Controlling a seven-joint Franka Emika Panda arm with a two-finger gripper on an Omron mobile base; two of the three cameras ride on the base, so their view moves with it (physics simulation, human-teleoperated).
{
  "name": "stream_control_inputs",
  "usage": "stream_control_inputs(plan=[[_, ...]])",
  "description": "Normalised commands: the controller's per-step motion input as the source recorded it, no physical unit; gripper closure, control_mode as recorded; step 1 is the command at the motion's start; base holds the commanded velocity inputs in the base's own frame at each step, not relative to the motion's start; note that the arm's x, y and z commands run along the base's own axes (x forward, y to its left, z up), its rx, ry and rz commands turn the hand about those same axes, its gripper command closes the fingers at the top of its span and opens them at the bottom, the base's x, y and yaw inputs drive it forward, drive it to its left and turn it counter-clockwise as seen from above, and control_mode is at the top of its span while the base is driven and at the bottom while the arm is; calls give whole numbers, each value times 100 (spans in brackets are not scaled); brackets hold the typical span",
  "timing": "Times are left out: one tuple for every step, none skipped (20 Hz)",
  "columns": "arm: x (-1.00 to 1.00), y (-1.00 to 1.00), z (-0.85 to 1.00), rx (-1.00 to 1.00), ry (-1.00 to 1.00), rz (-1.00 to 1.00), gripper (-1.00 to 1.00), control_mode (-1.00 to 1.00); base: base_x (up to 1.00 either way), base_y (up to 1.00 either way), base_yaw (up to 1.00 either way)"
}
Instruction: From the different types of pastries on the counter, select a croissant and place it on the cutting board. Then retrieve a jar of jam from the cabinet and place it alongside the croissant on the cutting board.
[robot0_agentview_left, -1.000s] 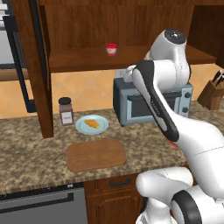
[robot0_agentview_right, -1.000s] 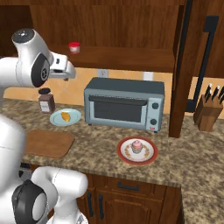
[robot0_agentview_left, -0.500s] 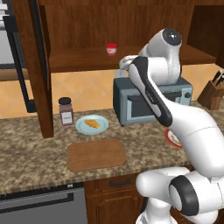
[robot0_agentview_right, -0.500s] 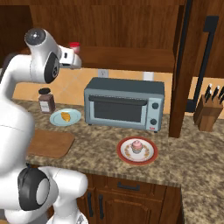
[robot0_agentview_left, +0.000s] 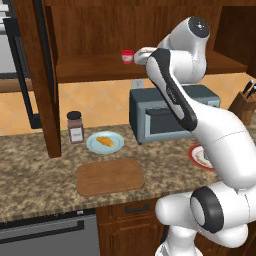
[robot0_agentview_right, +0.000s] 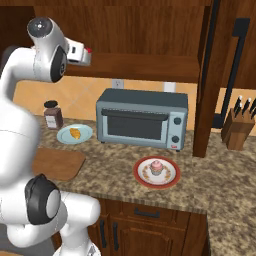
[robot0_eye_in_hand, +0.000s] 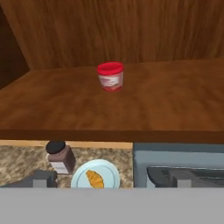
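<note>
croissant (robot0_agentview_left: 104, 141) noted on its blue plate (robot0_agentview_left: 90, 146) on the counter (robot0_agentview_left: 30, 175), cutting board (robot0_agentview_left: 110, 176) bare. gripper (robot0_agentview_left: 137, 56) raised level with the cabinet (robot0_eye_in_hand: 144, 103) shelf, just beside the jar of jam (robot0_eye_in_hand: 110, 75); finger spread cannot be told. advise a level approach, fingers straddling the jar below its lid, closing only once centred.

White robot arm reaches up to the cabinet (robot0_agentview_left: 100, 75) shelf beside a red jar of jam (robot0_agentview_left: 128, 56); croissant (robot0_agentview_left: 104, 141) on plate, cutting board (robot0_agentview_left: 110, 176) near the counter (robot0_agentview_left: 35, 175) front edge.

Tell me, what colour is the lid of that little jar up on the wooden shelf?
Red. The small squat jar has a red lid above a whitish band, clearest in the hand view.
</note>
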Motion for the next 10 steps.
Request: stream_control_inputs(plan=[[0, 39, 0, 0, -27, 0, -100, -100, 0, 0, 0], [3, 30, 0, -1, -25, 0, -100, -100, 0, 0, 0], [0, 0, 0, 0, -11, 0, -100, -100, 0, 0, 0], [0, 0, 0, 0, -7, 0, -100, -100, 0, 0, 0], [6, 0, 0, 0, -7, 0, -100, -100, 0, 0, 0], [17, 0, 0, 0, -4, 0, -100, -100, 0, 0, 0], [17, 0, 0, -2, -4, 0, -100, -100, 0, 0, 0], [17, 0, 0, -4, -2, 0, -100, -100, 0, 0, 0], [19, 0, 0, -4, -1, 2, -100, -100, 0, 0, 0], [12, 0, 0, -5, -2, 2, -100, -100, 0, 0, 0]])
